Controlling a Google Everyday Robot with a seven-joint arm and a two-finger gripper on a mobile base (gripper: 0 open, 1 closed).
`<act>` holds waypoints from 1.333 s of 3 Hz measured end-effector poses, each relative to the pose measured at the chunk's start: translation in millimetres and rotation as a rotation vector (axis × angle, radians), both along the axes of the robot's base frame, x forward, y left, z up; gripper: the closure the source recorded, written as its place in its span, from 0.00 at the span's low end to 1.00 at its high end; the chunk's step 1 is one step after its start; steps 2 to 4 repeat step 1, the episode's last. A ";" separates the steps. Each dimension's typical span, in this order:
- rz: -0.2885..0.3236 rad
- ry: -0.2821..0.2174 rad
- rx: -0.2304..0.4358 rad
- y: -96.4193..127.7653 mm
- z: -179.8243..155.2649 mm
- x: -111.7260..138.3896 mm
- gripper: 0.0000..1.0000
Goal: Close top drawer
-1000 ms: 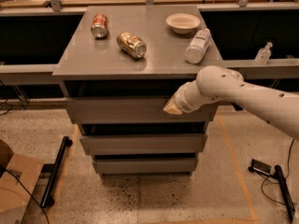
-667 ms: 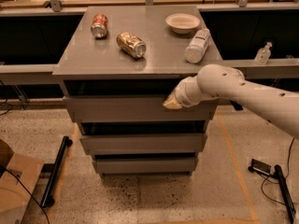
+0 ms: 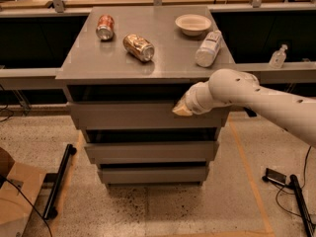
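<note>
The top drawer is the widest grey front of the cabinet, just under the grey top. It stands pulled out a little, with a dark gap above its front panel. My gripper reaches in from the right on a white arm. Its tan tip rests against the upper right part of the drawer's front panel.
On the cabinet top lie a red can, a gold can, a white bowl and a bottle on its side. Two narrower drawer fronts sit below. A black bar and a cardboard box lie on the floor at left.
The gripper has stayed against the drawer front; the drawer and arm show almost no movement.
</note>
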State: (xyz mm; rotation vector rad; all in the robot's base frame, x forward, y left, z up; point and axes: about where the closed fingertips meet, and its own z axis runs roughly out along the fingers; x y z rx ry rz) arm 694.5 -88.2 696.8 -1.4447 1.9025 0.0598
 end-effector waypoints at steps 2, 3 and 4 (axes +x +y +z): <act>0.000 0.000 0.000 -0.1 0.0 -1.5 1.00; 0.000 0.000 0.000 -0.1 0.0 -1.5 1.00; 0.000 0.000 0.000 -0.1 0.0 -1.5 1.00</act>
